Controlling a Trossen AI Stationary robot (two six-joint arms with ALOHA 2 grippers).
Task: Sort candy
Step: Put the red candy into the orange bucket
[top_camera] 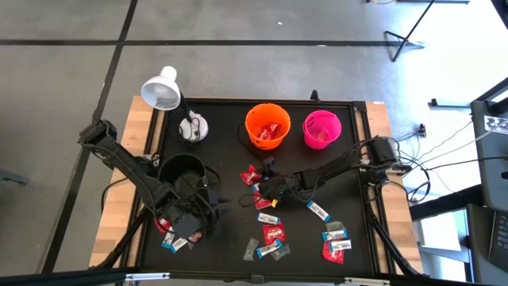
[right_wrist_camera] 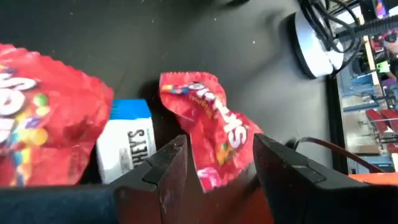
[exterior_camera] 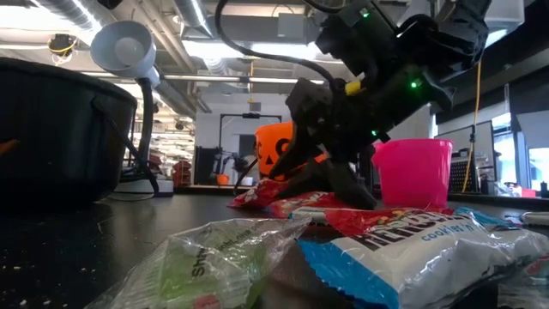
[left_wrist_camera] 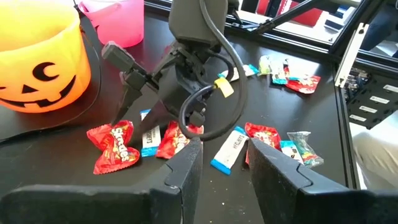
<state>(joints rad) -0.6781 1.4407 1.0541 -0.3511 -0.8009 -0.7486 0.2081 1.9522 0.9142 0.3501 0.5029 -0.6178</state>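
Small wrapped candies lie scattered over the black mat: red packets (top_camera: pixel 274 233), blue-and-white ones (top_camera: pixel 317 210), a few silvery ones (top_camera: pixel 252 250). My right gripper (right_wrist_camera: pixel 214 168) is open and low over a cluster (top_camera: pixel 255 176) in the mat's middle. Its fingers stand on either side of a red packet (right_wrist_camera: pixel 211 134) that lies flat, with a blue-and-white candy (right_wrist_camera: pixel 127 146) beside it. My left gripper (left_wrist_camera: pixel 224 165) is open and empty, hovering by the black bucket (top_camera: pixel 184 171), and looks across at the right gripper (left_wrist_camera: pixel 146 115). My right gripper comes down slanting from the table's right side, one finger on each side of the red packet's nearer end (right_wrist_camera: pixel 208 174). Whether the fingers touch it, I cannot tell. The packet lies flat on the mat.
An orange pumpkin bucket (top_camera: pixel 267 125) and a pink bucket (top_camera: pixel 321 129) stand at the mat's far edge, with red candy inside the orange one. A white desk lamp (top_camera: pixel 161 89) stands at the far left corner. More candy (top_camera: pixel 171 242) lies near the left gripper, and more (top_camera: pixel 335 242) at the near right.
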